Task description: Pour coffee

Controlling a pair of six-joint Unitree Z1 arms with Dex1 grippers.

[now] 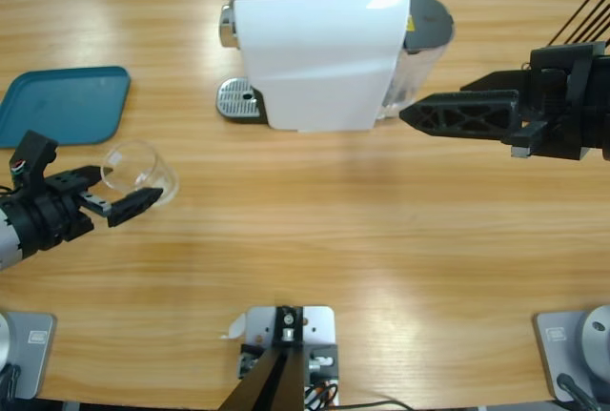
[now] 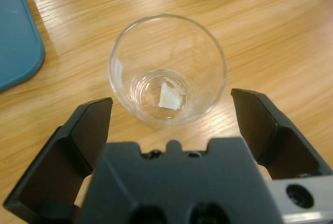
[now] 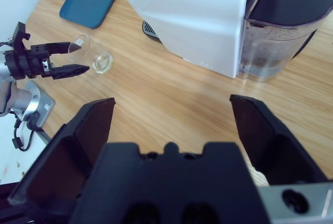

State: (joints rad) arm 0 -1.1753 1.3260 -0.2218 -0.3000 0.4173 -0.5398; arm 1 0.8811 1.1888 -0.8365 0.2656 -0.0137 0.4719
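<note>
A clear glass [image 1: 141, 171] rests on the table at the left, and no coffee shows in it. Its mouth faces my left gripper [image 1: 131, 182], whose jaws stand open with their tips on either side of the rim, not touching it. The left wrist view looks straight into the glass [image 2: 167, 68], down to a bottom with a white patch on it. My right gripper [image 1: 410, 113] hovers open at the right, beside the white coffee machine [image 1: 319, 49]. In the right wrist view the open right gripper [image 3: 173, 103] points past the machine [image 3: 197, 11] toward the far glass [image 3: 91, 55].
A teal tray [image 1: 62, 106] lies at the far left edge. The machine's metal drip tray [image 1: 238, 98] sticks out on its left, and a dark-lidded water tank [image 1: 424, 39] sits on its right, close to my right gripper. Bare wood [image 1: 315, 230] stretches between the arms.
</note>
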